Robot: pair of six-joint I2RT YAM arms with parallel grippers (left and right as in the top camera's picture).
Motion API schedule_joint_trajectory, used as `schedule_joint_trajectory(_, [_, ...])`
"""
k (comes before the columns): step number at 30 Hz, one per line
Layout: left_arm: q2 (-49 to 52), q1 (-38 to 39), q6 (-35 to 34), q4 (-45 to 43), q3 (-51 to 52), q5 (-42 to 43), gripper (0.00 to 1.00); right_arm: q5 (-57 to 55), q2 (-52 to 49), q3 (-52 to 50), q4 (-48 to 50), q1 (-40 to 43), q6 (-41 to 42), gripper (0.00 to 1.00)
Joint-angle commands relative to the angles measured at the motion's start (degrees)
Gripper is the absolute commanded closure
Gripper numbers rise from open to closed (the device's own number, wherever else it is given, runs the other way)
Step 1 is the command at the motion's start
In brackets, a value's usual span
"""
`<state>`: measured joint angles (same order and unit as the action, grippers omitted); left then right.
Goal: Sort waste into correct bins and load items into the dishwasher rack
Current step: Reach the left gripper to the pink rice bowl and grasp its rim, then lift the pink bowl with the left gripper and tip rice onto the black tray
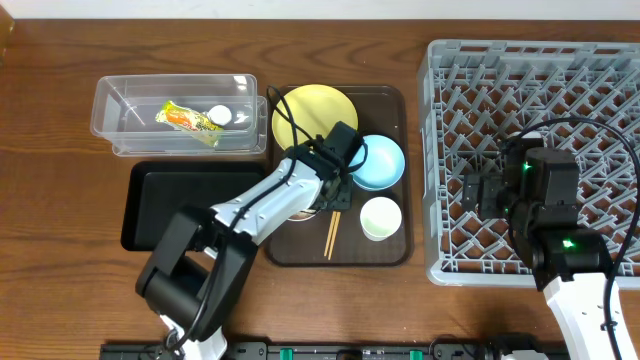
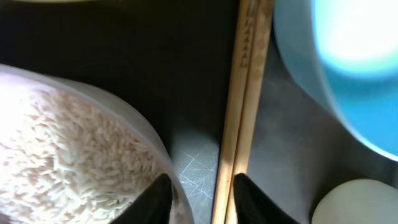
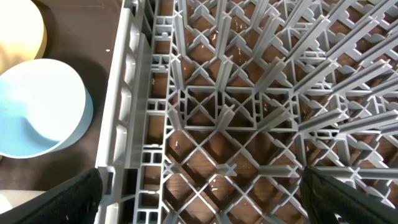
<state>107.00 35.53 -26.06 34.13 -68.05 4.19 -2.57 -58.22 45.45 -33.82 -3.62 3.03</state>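
The white bowl (image 2: pixel 56 155), full of rice (image 2: pixel 68 162), stands on the brown serving tray (image 1: pixel 390 100), mostly under my left arm in the overhead view (image 1: pixel 300 213). The wooden chopsticks (image 1: pixel 331 235) lie beside it. My left gripper (image 1: pixel 328 200) is low over them and closing (image 2: pixel 202 199). One finger is at the bowl's rim, and the chopsticks (image 2: pixel 242 93) lie between the fingers. The light blue bowl (image 1: pixel 378 162), yellow plate (image 1: pixel 312 112) and small white cup (image 1: pixel 380 218) are on the same tray. My right gripper (image 1: pixel 470 190) is open and empty (image 3: pixel 199 199) above the left edge of the dishwasher rack (image 1: pixel 600 60).
The clear tub (image 1: pixel 120 100) at the back left holds the green-white-orange wrapper (image 1: pixel 185 120) and the white round scrap (image 1: pixel 219 115). The black tray (image 1: pixel 170 210) lies in front of it. The rack's left wall (image 3: pixel 127 93) stands next to the blue bowl (image 3: pixel 37 106).
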Motion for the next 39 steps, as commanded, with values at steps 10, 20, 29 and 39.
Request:
schedule_joint_trajectory(10, [0.07, 0.24, 0.76, 0.76, 0.17, -0.85, 0.94, 0.04, 0.33, 1.22, -0.28, -0.92, 0.79, 0.01])
schedule_joint_trajectory(20, [-11.65, -3.93, 3.52, 7.96, -1.46, -0.74, 0.94, 0.02, 0.33, 1.22, -0.28, -0.92, 0.76, 0.01])
schedule_joint_trajectory(29, [-20.22, -20.63, 13.86, 10.84, -1.44, 19.10, 0.94, 0.04, 0.33, 1.22, -0.26, -0.92, 0.76, 0.01])
schedule_joint_trajectory(39, [-16.39, -41.44, 28.41, 11.28, 4.55, 51.95, 0.94, 0.02, 0.33, 1.22, -0.26, -0.92, 0.76, 0.01])
